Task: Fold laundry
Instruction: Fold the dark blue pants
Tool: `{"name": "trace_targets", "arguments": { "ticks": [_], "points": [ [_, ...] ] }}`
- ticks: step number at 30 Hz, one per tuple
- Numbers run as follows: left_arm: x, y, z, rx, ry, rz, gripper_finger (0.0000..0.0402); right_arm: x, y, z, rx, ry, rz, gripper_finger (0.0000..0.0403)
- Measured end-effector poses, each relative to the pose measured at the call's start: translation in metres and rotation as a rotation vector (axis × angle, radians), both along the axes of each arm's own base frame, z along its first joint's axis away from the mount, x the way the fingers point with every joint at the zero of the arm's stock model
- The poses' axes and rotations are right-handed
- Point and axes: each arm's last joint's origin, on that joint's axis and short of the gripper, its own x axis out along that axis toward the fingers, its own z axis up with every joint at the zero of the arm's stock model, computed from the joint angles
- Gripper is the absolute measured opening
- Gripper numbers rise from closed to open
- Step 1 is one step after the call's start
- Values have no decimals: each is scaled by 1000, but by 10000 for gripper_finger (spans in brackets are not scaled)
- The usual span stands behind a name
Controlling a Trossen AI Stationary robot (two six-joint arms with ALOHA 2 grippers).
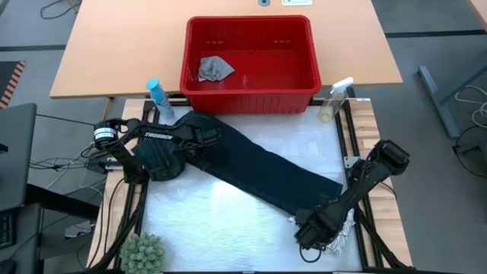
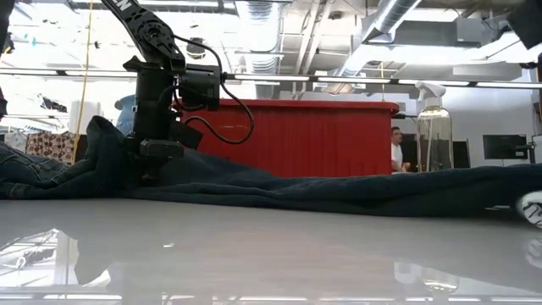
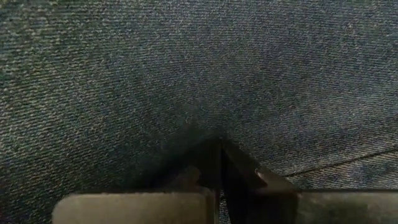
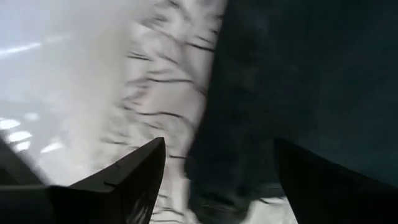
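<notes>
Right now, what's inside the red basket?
Only a small grey cloth lies crumpled in the red basket, toward the left arm's side of its floor. Whatever sits under that cloth is covered.

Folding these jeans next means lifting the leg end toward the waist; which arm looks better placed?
Likely the right. The right gripper is open at the leg end of the jeans; the left gripper is shut on the waist end, anchoring it.

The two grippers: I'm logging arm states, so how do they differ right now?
The left gripper is shut, pinching the jeans at their waist end; the right gripper is open, holding nothing. The left works near the red basket; the right hovers at the leg end, over the white leaf-print cloth. Both sit low over the jeans.
</notes>
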Motion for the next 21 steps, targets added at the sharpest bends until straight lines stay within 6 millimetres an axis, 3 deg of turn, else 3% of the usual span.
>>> {"name": "trace_targets", "arguments": {
  "ticks": [16, 21],
  "points": [
    [0, 0, 0, 0, -3, 8, 0, -6, 16, -33, -167, 56, 25, 312],
    [0, 0, 0, -1, -4, 10, 0, -4, 12, -36, -176, 89, 9, 257]
  ]
}}
